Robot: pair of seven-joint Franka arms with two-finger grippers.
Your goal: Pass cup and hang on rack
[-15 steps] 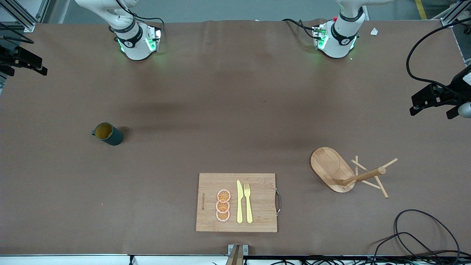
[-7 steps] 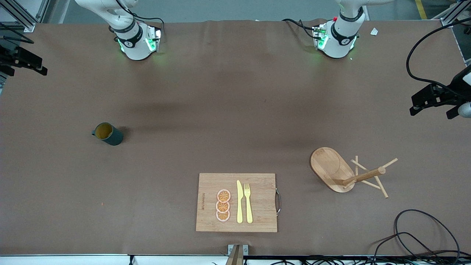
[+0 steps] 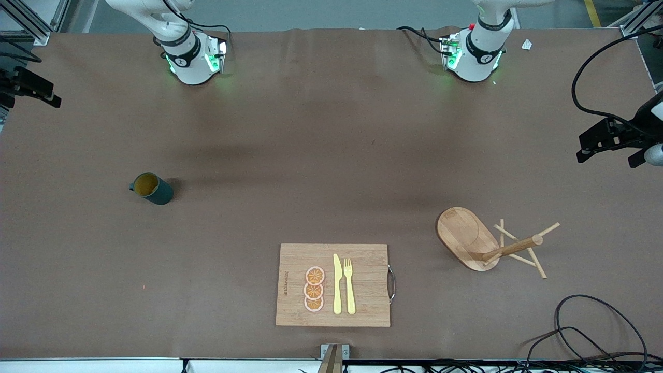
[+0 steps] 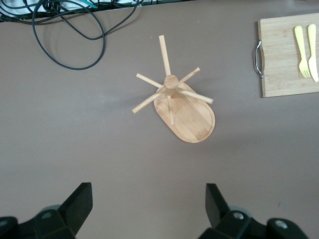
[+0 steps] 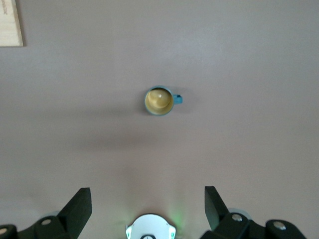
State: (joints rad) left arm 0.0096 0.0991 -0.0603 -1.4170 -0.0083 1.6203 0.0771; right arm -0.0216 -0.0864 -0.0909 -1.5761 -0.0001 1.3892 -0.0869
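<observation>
- Barely anything differs from a second ago: the cup (image 3: 152,188), the rack (image 3: 489,242) and the cutting board (image 3: 333,285) lie where they lay, and only the dark gear at the table's edge on the right arm's end has shifted a little.
- The left gripper (image 4: 148,209) hangs high over the table above the rack, its two dark fingers spread wide and holding nothing.
- The right gripper (image 5: 147,211) hangs high over the cup, its fingers likewise spread wide and empty.
- One cup: a small dark teal cylinder with a mustard-yellow inside and a small loop handle, standing upright on the brown cloth toward the right arm's end of the table.
- One rack: light wood, an oval bamboo base, a round central post and thin dowel pegs, standing toward the left arm's end.
- One rectangular wooden cutting board with a metal handle (image 3: 392,283), nearest the front camera, between the cup and the rack.
- On the board: three orange slices (image 3: 314,289) in a row, one pale yellow knife (image 3: 337,284) and one matching fork (image 3: 349,286), side by side.
- One looped black cable (image 3: 590,331) lies near the rack.
</observation>
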